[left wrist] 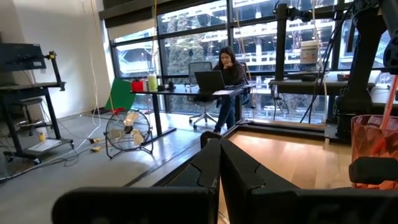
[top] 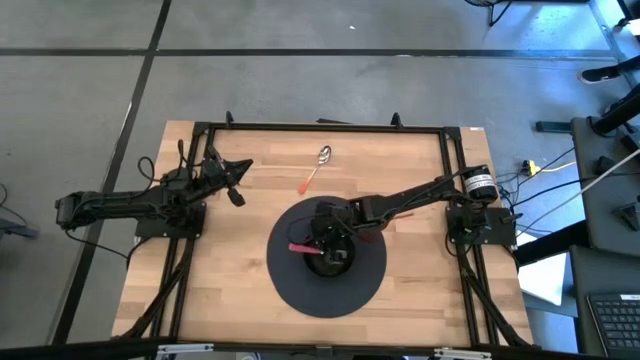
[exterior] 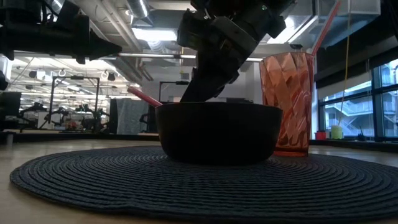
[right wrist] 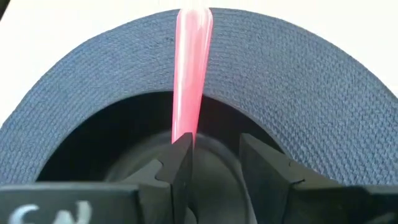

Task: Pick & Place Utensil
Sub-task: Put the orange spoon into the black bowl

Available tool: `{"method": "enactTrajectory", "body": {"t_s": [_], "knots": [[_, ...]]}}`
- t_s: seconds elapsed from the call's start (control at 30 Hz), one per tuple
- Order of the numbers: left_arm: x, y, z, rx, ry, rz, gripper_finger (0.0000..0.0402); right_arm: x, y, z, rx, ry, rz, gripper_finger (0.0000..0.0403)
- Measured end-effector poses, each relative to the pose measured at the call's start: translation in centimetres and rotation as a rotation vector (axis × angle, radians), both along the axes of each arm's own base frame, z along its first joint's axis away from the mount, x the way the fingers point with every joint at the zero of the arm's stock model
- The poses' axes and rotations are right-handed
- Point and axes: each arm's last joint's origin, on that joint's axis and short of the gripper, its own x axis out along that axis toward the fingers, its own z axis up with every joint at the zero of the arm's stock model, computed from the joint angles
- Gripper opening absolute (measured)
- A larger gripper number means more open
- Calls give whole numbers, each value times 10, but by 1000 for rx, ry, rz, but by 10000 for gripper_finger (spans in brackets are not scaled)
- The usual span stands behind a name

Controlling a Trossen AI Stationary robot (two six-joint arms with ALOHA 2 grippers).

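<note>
While the right gripper (right wrist: 217, 158) hangs inside the dark bowl (exterior: 217, 132) with fingers spread, one finger touching the pink utensil (right wrist: 189, 68) (handle leaning over the rim), lifting away could drag it out onto the round mat (top: 290, 290).
</note>
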Motion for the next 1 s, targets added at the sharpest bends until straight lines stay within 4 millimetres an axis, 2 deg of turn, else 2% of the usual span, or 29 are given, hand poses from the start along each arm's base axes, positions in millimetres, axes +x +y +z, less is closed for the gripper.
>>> {"method": "enactTrajectory", "body": {"t_s": [0.23, 0.3, 0.43, 0.57, 0.63, 0.7, 0.77, 0.83, 0.9, 1.0], "knots": [[0, 0, 0, -12, -7, -3, 2, 0, -1, 8, -68, 0, 32, 133], [0, 0, 0, -17, -10, -5, 3, -1, -1, 23, -93, -23, 50, 133], [0, 0, 0, -18, -11, -12, 5, -6, -2, 64, -138, -148, 99, 133], [0, 0, 0, -18, -8, -12, 3, -22, -4, 109, -171, -256, 119, 133], [0, 0, -1, -20, 0, -12, 3, -39, -6, 137, -178, -331, 120, 132], [0, 0, -2, -21, 5, -12, 5, -65, -11, 172, -207, -433, 87, 124], [0, 0, -2, -22, 7, -11, 6, -99, -15, 204, -256, -535, 55, 108], [0, 0, -2, -22, 8, -11, 5, -135, -19, 227, -273, -641, 47, 85], [0, 0, -2, -22, 8, -10, 4, -174, -24, 243, -273, -777, 70, 58], [0, 0, -2, -11, 16, -6, 2, -228, -28, 248, -242, -983, 147, 14]]}}
